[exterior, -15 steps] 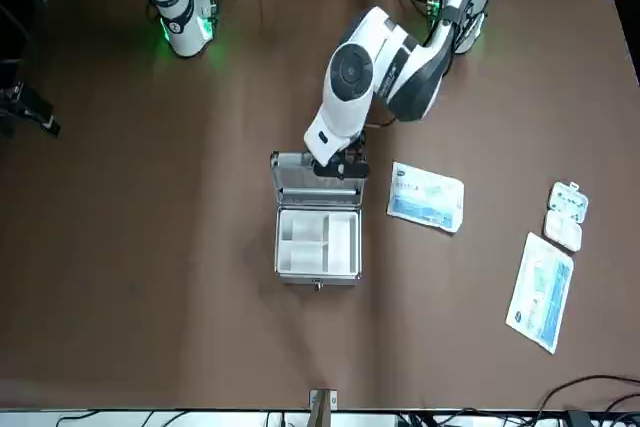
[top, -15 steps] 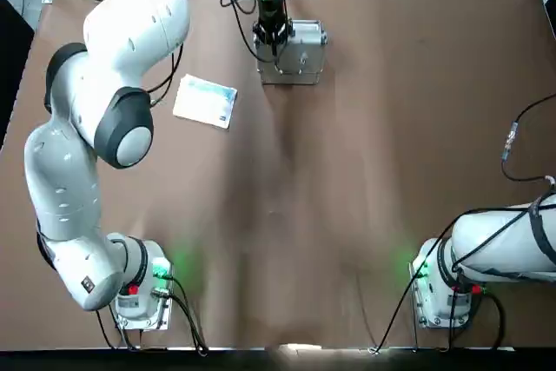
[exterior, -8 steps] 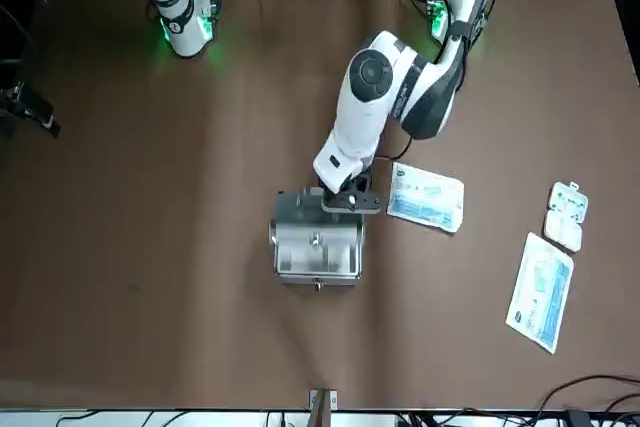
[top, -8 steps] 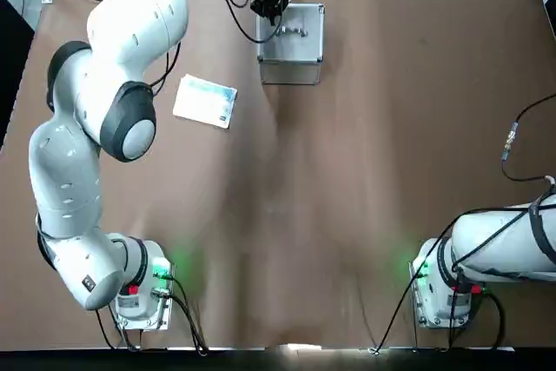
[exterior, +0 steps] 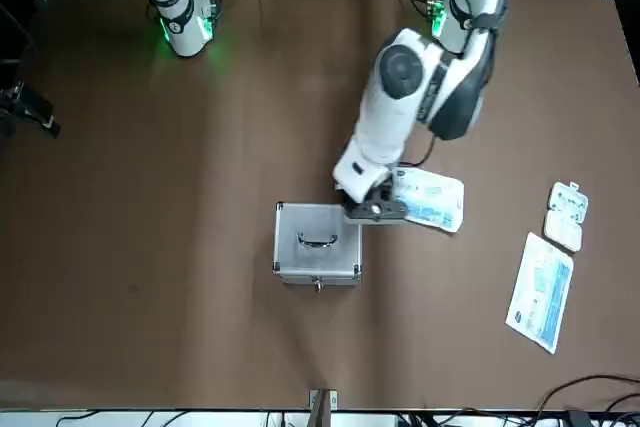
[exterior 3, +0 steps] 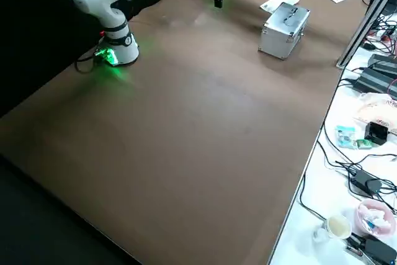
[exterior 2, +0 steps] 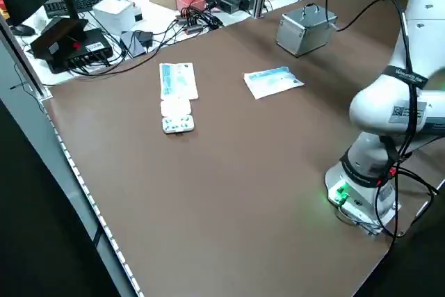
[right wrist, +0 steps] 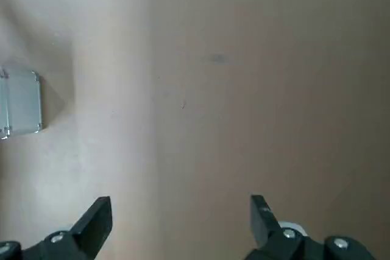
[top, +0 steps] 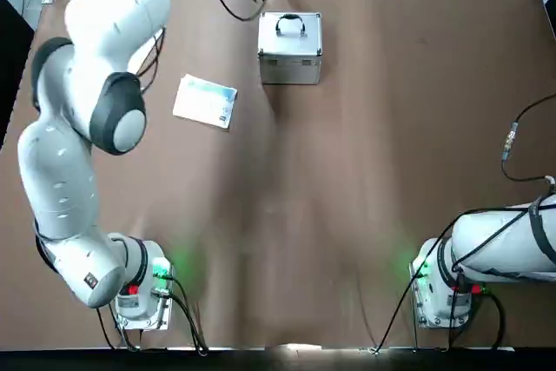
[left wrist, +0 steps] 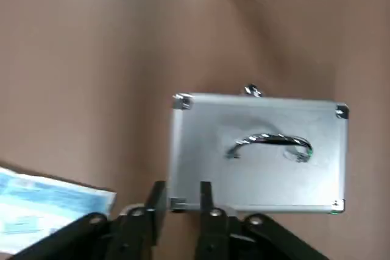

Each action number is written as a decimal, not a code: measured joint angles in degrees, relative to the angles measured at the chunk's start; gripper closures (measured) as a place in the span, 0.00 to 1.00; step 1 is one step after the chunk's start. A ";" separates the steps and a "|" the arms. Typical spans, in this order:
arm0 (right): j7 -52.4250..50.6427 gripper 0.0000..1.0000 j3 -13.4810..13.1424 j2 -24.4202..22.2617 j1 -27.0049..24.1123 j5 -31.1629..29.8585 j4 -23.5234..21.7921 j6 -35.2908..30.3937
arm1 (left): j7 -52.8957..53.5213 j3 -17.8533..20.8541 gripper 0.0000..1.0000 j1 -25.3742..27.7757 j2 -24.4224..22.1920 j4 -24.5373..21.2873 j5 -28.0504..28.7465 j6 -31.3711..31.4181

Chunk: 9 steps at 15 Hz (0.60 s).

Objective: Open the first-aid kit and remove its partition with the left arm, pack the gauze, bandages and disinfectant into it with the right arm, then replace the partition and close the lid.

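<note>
Front view: first-aid kit (exterior: 317,244), a silver metal case, sits lid down, handle on top, latch facing the camera. Left gripper (exterior: 372,210) hangs just beside its corner, over the near edge of the flat blue-white printed packet (exterior: 428,198); fingers (left wrist: 205,192) nearly together, only a thin slit, clamped on nothing. Right gripper (right wrist: 180,214) spread wide over bare table (right wrist: 244,89), well apart from the case. Long white-blue pouch (exterior: 541,291) and a small white blister pack (exterior: 565,215) lie off to the side. Print on packets too small to read. Partition and disinfectant not visible.
</note>
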 joint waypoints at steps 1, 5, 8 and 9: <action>0.00 0.00 -0.01 0.00 0.00 0.00 -0.02 -0.01 | 1.18 0.02 0.60 1.55 -1.28 0.04 0.02 -1.76; 0.00 0.00 0.00 0.00 0.00 -0.01 -0.04 0.00 | 8.94 0.11 0.24 8.26 -5.75 0.07 0.03 -10.55; 0.00 0.00 0.01 0.00 0.00 -0.01 -0.04 0.00 | 15.97 0.16 0.01 13.94 -8.74 0.12 0.09 -17.79; 0.00 0.00 -0.01 0.00 0.00 -0.02 -0.06 0.00 | 18.32 0.17 0.01 16.12 -9.89 0.15 0.10 -19.83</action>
